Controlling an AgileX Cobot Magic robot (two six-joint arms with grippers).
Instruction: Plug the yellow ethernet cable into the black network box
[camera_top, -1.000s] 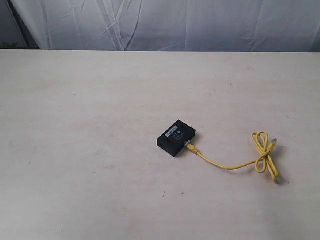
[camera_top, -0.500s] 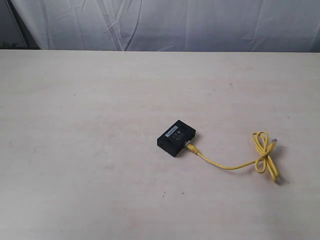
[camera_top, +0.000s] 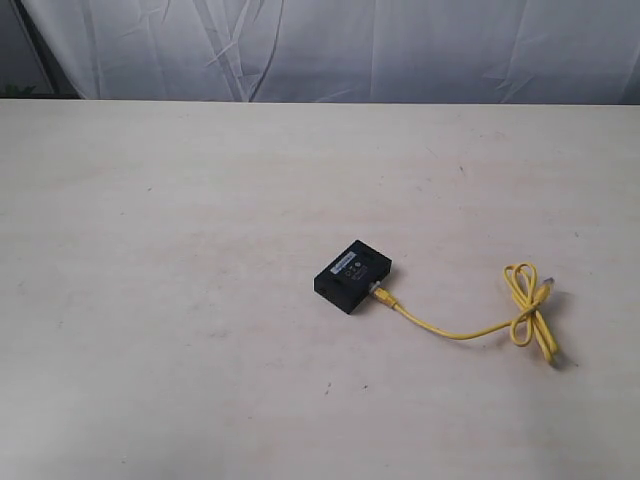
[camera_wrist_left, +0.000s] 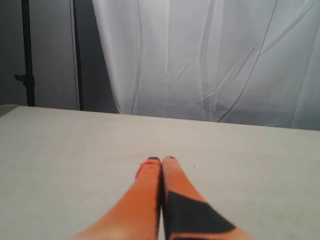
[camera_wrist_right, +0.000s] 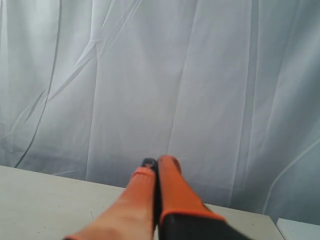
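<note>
Black network box (camera_top: 353, 276), right of centre on counter (camera_top: 200, 250), yellow ethernet cable (camera_top: 470, 330) plug apparently seated in its near-right face, knotted loop trailing right; layout unchanged over the last second, so task judged complete; left end effector (camera_wrist_left: 161, 161) and right end effector (camera_wrist_right: 157, 162) both closed, empty.

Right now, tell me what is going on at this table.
Nothing is being handled. The thin yellow ethernet cable has one end at the side of the small flat black plastic network box, apparently plugged in, with its knotted loop lying to the right. The left claw and right claw are both shut and empty.
</note>
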